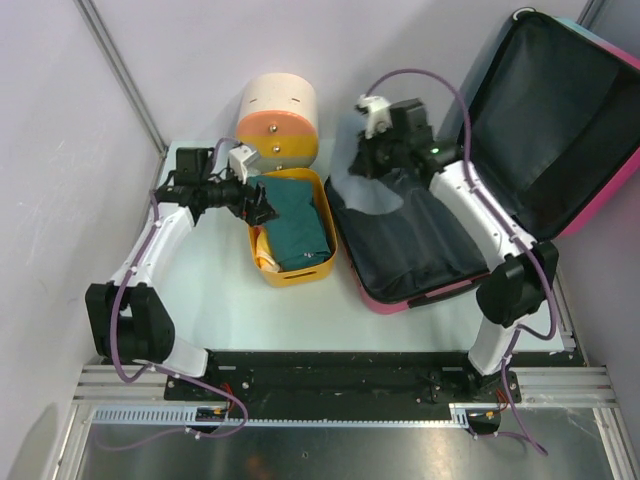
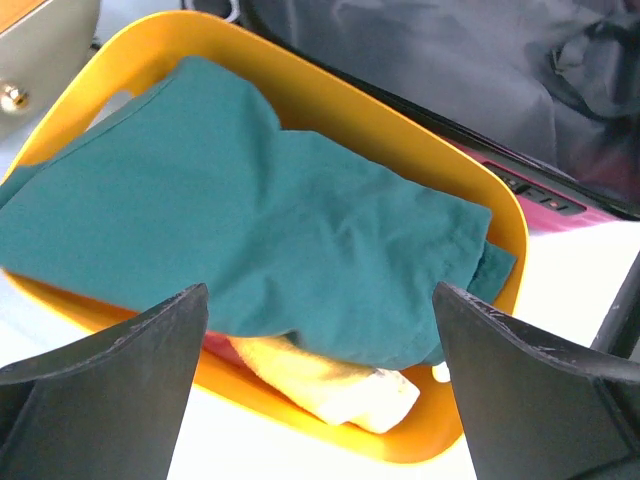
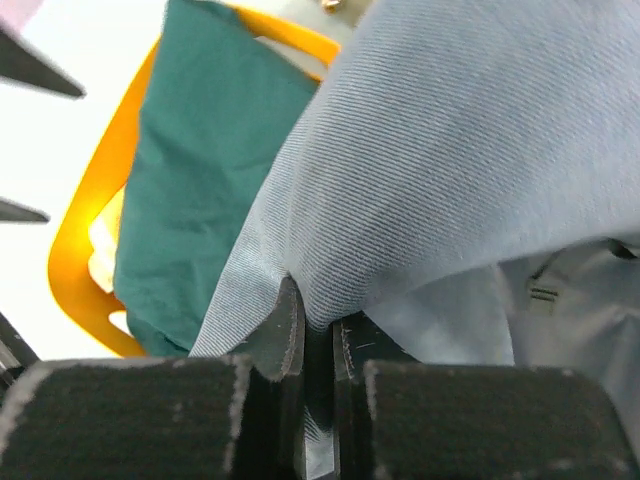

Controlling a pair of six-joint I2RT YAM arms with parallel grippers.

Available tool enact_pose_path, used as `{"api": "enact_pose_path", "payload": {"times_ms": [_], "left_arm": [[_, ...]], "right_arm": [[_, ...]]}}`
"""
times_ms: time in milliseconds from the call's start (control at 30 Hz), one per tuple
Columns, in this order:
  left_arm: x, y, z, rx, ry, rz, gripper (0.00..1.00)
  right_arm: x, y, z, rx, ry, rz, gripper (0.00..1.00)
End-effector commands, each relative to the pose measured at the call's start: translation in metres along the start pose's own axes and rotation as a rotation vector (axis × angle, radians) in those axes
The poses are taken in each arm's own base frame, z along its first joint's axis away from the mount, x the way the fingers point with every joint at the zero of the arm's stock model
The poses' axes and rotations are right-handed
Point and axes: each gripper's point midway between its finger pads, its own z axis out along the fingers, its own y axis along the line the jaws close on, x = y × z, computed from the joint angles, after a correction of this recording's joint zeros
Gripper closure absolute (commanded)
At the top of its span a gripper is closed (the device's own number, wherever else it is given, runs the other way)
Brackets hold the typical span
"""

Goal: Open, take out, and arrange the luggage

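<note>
Nearest the bases, the counter (image 1: 220, 300) is seen bare btwn the two arms. On the left side, the left fingers (image 2: 110, 380) are held wide apart w/ nothing btwn them, hovering over the far-left part of the yellow basket (image 1: 295, 278). The basket is filled w/ a teal cloth (image 1: 300, 225) laid over a yellow cloth (image 2: 330, 385).

Just right of the basket the luggage (image 1: 400, 250) is found lying open on the counter. Its base is nearly touching the basket's right wall, and its lid (image 1: 560, 130) is propped up at the far right.

Further back, the right fingers (image 3: 285, 340) are pressed together on a fold of pale blue-grey cloth (image 3: 450, 150), which is lifted above the far-left corner of the luggage base. Its lower part is draped down onto the black lining.

Behind the basket a round drawer box (image 1: 278, 120) is stood.

Key relation: the basket lies to the left of the right fingers and slightly nearer. Its long axis runs near-to-far, approx. parallel to the luggage's left edge. The left arm is closer to the basket, but the cloth is held by the right. A short leftward carry over the luggage rim is prob. what is needed next.
</note>
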Motion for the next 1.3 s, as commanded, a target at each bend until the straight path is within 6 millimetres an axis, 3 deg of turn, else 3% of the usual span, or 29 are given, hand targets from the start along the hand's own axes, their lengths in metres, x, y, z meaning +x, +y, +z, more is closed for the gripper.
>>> {"api": "enact_pose_path", "payload": {"times_ms": [0,33,67,100,133,167,233,300,367,400,600,633,700,733,800,833,867,900,933,967,1000,1067,1233,1267], "left_arm": [[-0.017,0.012,-0.016,-0.004,-0.064,-0.106,0.02],[-0.017,0.015,-0.018,-0.013,-0.068,-0.114,0.01],[-0.015,0.018,-0.019,-0.020,-0.067,-0.128,0.02],[-0.015,0.027,-0.027,-0.048,-0.078,-0.154,0.01],[-0.015,0.030,-0.029,-0.060,-0.083,-0.161,0.01],[-0.015,0.035,-0.034,-0.080,-0.088,-0.174,0.01],[-0.012,0.043,-0.039,-0.128,-0.086,-0.215,0.01],[-0.007,0.049,-0.046,-0.160,-0.088,-0.253,0.01],[-0.004,0.052,-0.052,-0.177,-0.097,-0.270,0.01],[0.002,0.051,-0.053,-0.178,-0.092,-0.288,0.01],[0.015,0.043,-0.068,-0.208,-0.110,-0.300,0.01],[0.017,0.041,-0.070,-0.209,-0.112,-0.303,0.01],[0.016,0.034,-0.072,-0.190,-0.125,-0.289,0.01],[0.014,0.031,-0.072,-0.181,-0.133,-0.281,0.02],[0.009,0.025,-0.074,-0.167,-0.156,-0.253,0.04],[0.007,0.024,-0.076,-0.168,-0.163,-0.240,0.04],[0.004,0.023,-0.075,-0.167,-0.168,-0.224,0.04],[0.000,0.021,-0.075,-0.158,-0.176,-0.203,0.05],[-0.001,0.020,-0.074,-0.151,-0.174,-0.200,0.06],[-0.004,0.017,-0.071,-0.136,-0.174,-0.185,0.07],[-0.006,0.016,-0.068,-0.127,-0.171,-0.172,0.08],[-0.008,0.010,-0.057,-0.113,-0.151,-0.140,0.09],[-0.001,0.024,-0.036,-0.179,-0.084,-0.196,0.21],[0.002,0.028,-0.034,-0.196,-0.075,-0.223,0.25]], "right_arm": [[-0.012,0.039,-0.002,0.109,0.008,-0.216,1.00],[-0.003,0.043,0.010,0.110,0.040,-0.211,1.00],[0.004,0.064,0.021,0.073,0.067,-0.223,1.00],[0.016,0.073,0.027,0.059,0.113,-0.224,1.00],[0.012,0.083,0.031,0.054,0.110,-0.226,1.00],[0.028,0.091,0.048,0.038,0.160,-0.230,1.00],[0.044,0.119,0.064,-0.005,0.193,-0.223,1.00],[0.070,0.138,0.089,-0.049,0.255,-0.201,1.00],[0.069,0.153,0.100,-0.077,0.251,-0.155,1.00],[0.082,0.156,0.117,-0.082,0.279,-0.143,1.00],[0.081,0.190,0.145,-0.206,0.266,-0.016,0.66],[0.088,0.196,0.149,-0.246,0.289,0.002,0.52],[0.089,0.207,0.149,-0.308,0.296,0.020,0.41],[0.087,0.214,0.146,-0.349,0.295,0.024,0.30],[0.077,0.212,0.140,-0.398,0.269,0.031,0.24],[0.062,0.217,0.125,-0.449,0.242,0.046,0.19],[0.048,0.202,0.120,-0.456,0.204,0.073,0.18],[0.027,0.200,0.116,-0.488,0.130,0.077,0.18],[0.030,0.193,0.110,-0.523,0.140,0.131,0.19],[0.009,0.189,0.092,-0.538,0.084,0.137,0.19],[-0.005,0.168,0.087,-0.517,0.039,0.152,0.20],[-0.014,0.149,0.072,-0.473,0.015,0.138,0.24],[0.019,0.075,0.057,-0.212,0.109,0.116,0.26],[0.035,0.065,0.057,-0.180,0.146,0.116,0.26]]}}
